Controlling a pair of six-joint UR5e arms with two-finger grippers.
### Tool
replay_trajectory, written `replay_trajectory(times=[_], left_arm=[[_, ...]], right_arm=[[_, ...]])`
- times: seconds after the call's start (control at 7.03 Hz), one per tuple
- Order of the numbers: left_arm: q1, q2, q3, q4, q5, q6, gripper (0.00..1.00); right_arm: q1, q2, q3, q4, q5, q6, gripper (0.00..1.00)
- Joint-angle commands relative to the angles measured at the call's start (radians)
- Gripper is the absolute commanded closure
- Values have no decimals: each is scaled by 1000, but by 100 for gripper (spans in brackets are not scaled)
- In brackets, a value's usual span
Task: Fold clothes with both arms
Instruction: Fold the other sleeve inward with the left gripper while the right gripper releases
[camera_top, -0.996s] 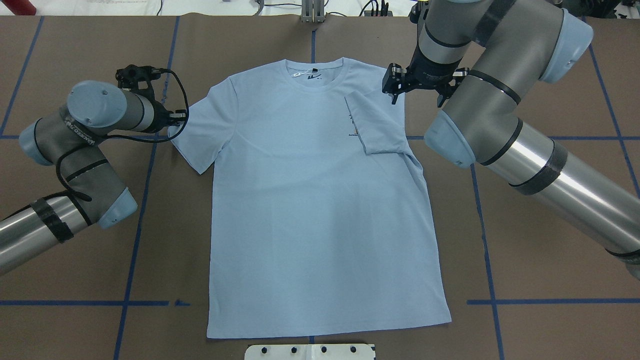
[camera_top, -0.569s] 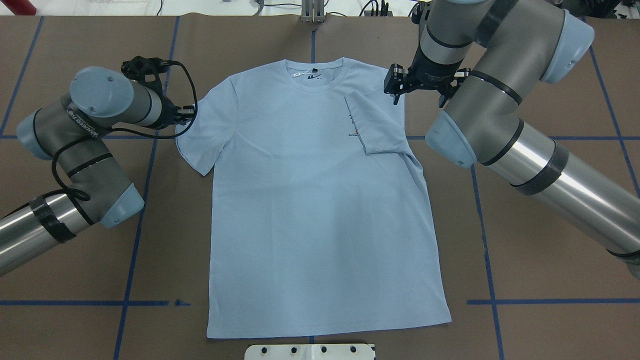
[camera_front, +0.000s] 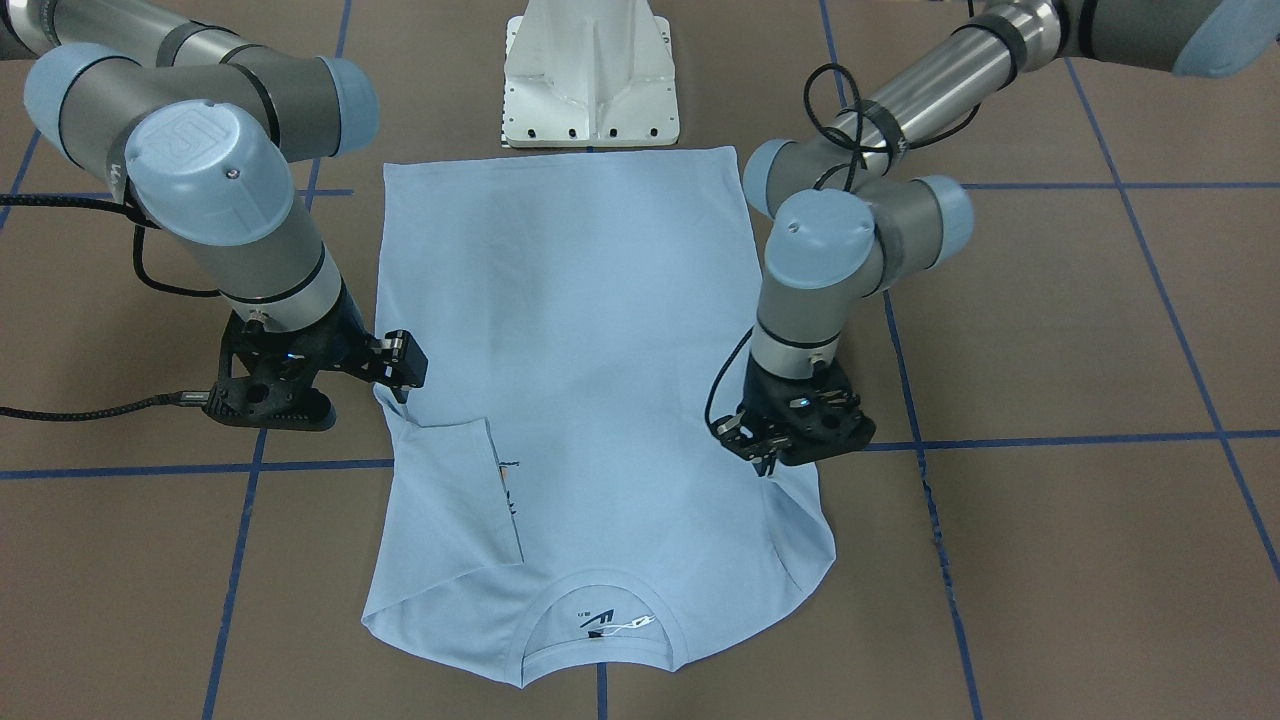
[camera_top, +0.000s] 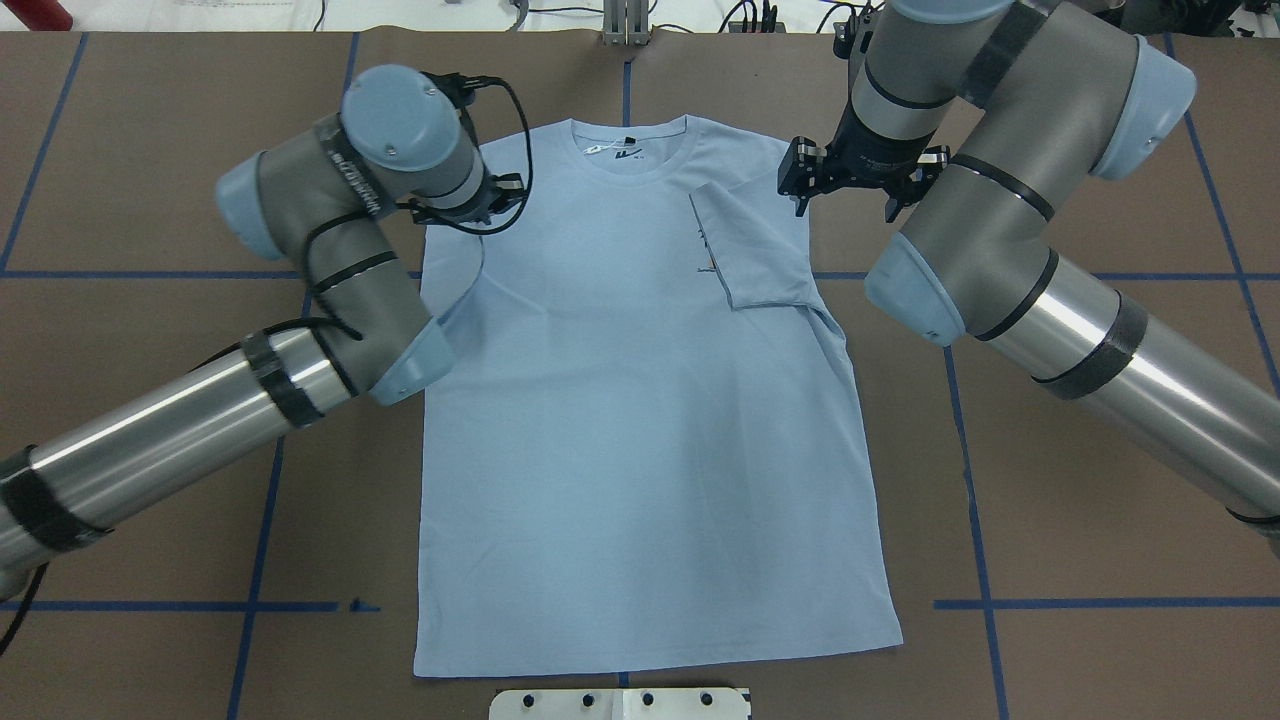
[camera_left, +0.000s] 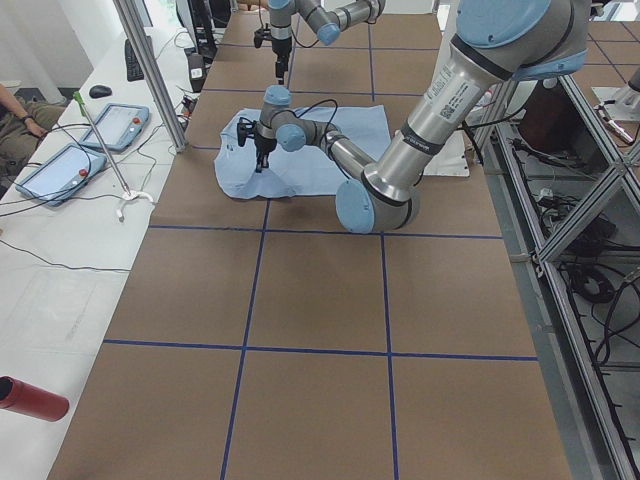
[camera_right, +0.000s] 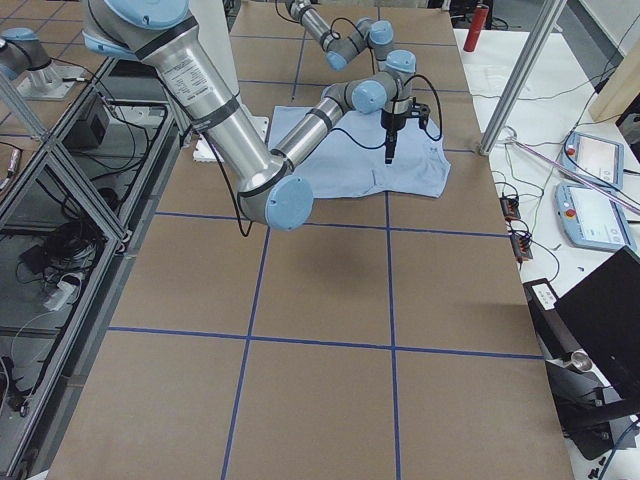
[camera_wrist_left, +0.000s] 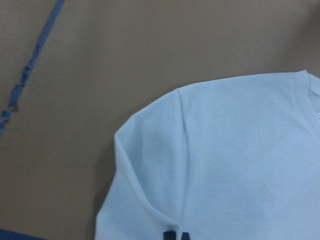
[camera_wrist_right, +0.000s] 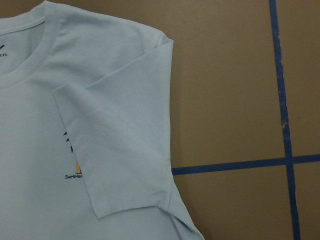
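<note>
The left arm (camera_top: 330, 240) reaches in over the brown table (camera_top: 130, 680), its wrist above the shoulder of the light blue T-shirt (camera_top: 640, 430). The left gripper (camera_wrist_left: 177, 235) is closed on the left sleeve (camera_top: 455, 275) — in the wrist view its two black fingertips (camera_wrist_left: 170, 235) sit close together at the cloth. Below and outward of that gripper the sleeve curls up off the table in a soft fold, drawn in toward the chest. The shirt lies front up beneath both grippers. Its hem is nearest the white pedestal base (camera_front: 590, 80) and its collar (camera_wrist_right: 49, 35) is at the far end.

Inward of the right gripper (camera_top: 800, 192) the right sleeve (camera_top: 755, 250) lies folded flat across the chest, its edge covering part of the small orange-and-navy print (camera_wrist_right: 74, 172). That gripper hangs just off the shirt's right shoulder, jaws apart and holding nothing. The right arm (camera_top: 1000, 230) slants in over a blue tape line (camera_top: 972, 520).

A second ago the left gripper was out at the sleeve's outer edge, and the sleeve lay spread flat on the table — since then the arm has swung inward, carrying the sleeve with it. The right gripper has barely shifted, and the folded right sleeve lies as it did.
</note>
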Motion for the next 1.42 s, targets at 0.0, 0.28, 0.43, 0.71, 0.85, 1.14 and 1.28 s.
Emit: replay_trajectory(times=[0.0,0.28,0.43,0.71,0.85,1.14,1.28], left_arm=[[15,-159,279,-176,38,-15,100],[19,-127,258,-200,49,4,1],[18,-120,208,-205,51,5,0],[15,-91,120,-185,38,8,0],[15,0,-6,-144,-32,55,0],[12,184,-308,11,-48,157,0],[13,238,-443,116,-51,210,0]], right_arm=[[-1,-33,-4,72,1,3,0],[-1,-36,-10,73,1,3,0],[-1,-38,-13,73,0,3,0],[-4,-39,-9,74,1,9,0],[-34,-56,37,74,1,70,0],[-122,-216,155,223,-22,186,0],[-190,-330,221,356,-89,284,0]])
